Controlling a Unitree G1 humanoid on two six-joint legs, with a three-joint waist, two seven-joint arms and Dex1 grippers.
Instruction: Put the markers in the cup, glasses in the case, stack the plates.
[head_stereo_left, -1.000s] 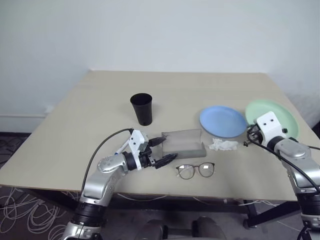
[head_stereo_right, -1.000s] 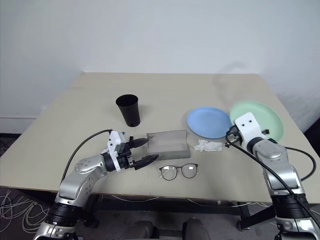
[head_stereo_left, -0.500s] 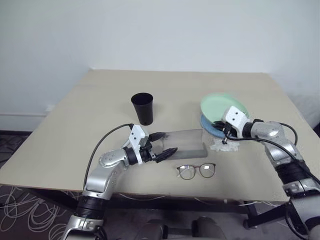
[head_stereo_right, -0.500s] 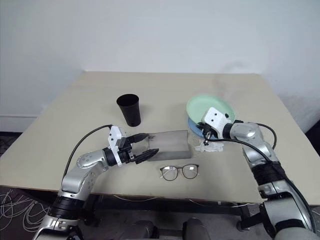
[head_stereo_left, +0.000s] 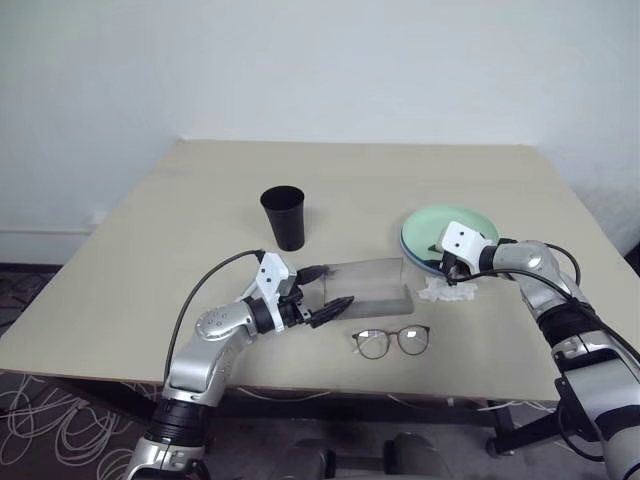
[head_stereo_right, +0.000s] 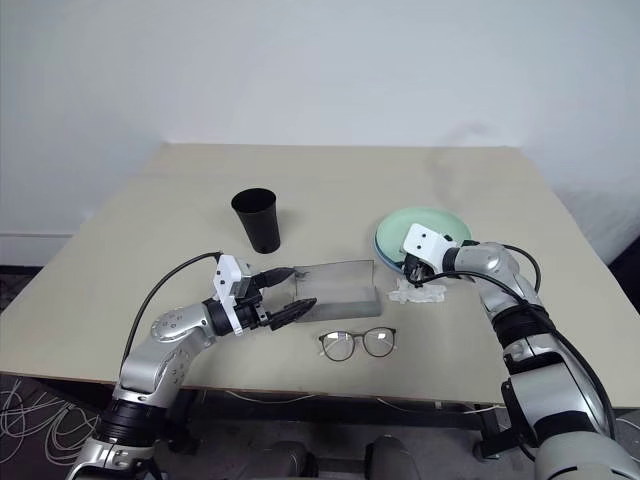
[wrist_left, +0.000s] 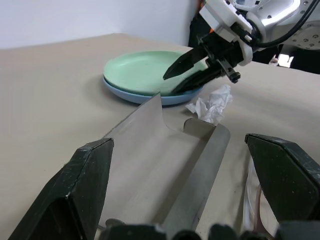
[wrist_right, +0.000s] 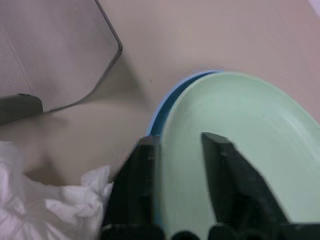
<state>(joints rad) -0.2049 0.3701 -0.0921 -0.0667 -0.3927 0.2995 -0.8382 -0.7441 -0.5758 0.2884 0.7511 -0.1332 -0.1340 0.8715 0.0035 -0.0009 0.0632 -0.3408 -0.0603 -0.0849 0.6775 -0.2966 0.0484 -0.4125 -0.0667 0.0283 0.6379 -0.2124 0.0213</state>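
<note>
Letting go of the green plate (head_stereo_left: 450, 224) atop the blue plate (wrist_left: 131, 94), right pincer (wrist_left: 186, 74) half open; stiff, light, probably slick, so grab the rim.

A crumpled white paper tissue (head_stereo_left: 447, 291) is seen lying on the beige, flat-topped table (head_stereo_left: 200, 215). Tangled white cables (head_stereo_left: 60, 425) are seen on the floor beneath the table's near edge.

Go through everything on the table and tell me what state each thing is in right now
green plate: stacked on the blue plate.
case: open, lid up, nothing inside.
glasses: lying folded on the table.
cup: upright.
tissue: crumpled.
left gripper: open.
right gripper: parted at the green plate's rim.
</note>
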